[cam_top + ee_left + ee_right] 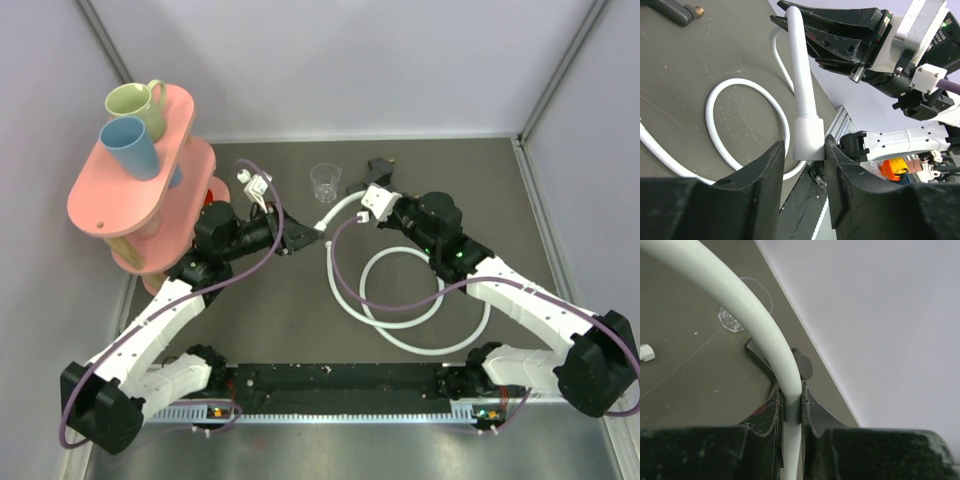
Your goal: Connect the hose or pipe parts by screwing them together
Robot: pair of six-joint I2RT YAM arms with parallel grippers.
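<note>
left hand (805, 146) flanks hose (801, 75) end | right hand (791, 394), opposite, pinches hose

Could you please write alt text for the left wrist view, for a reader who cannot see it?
Fingers of the left claw flank the end connector of a white hose, which rises to the right claw, shut on it. Behind, the hose loops on the table, near a black fitting with a brass tip.

Table (290, 335) (dark) bears hose (430, 347), fitting (380, 166), cup (325, 182)
</note>
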